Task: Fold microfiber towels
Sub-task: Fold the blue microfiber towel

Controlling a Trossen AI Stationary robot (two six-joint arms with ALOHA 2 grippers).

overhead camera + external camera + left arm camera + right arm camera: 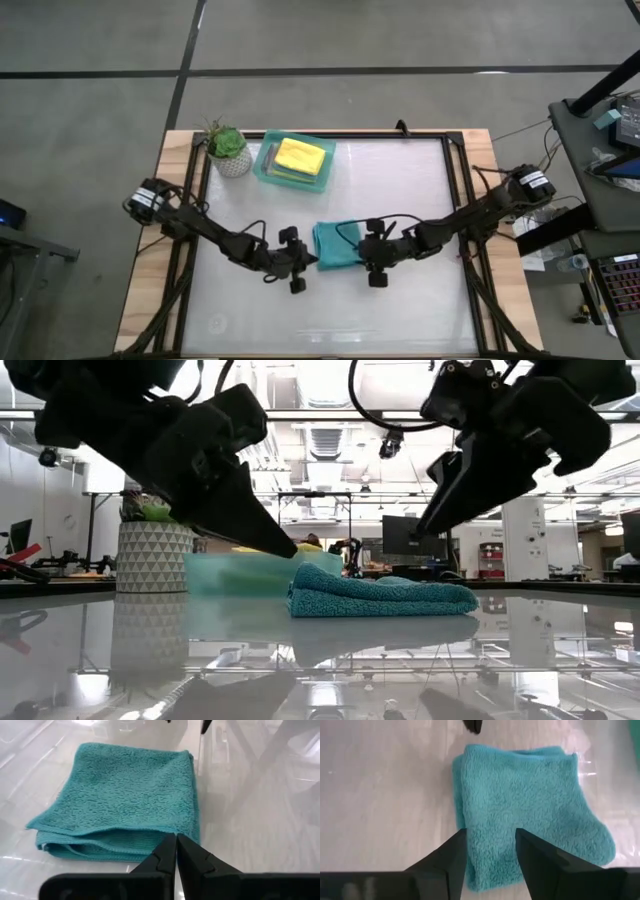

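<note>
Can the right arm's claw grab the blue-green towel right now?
Probably yes. The right claw is open and sits just over the folded teal towel, with nothing between them. The left claw is shut by the towel's other edge, out of its way.

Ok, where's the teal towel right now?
In the high view the folded teal towel lies mid-table, between the shut left claw and the open right claw.

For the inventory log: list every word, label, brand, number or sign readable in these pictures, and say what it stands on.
No text can be read in any view.
Teal towel: no tag or print visible.
Plant pot: only a triangle pattern, no lettering.
Mint-green tray and yellow towel: no markings.
White labels on the arms' bases: too small to read.
</note>
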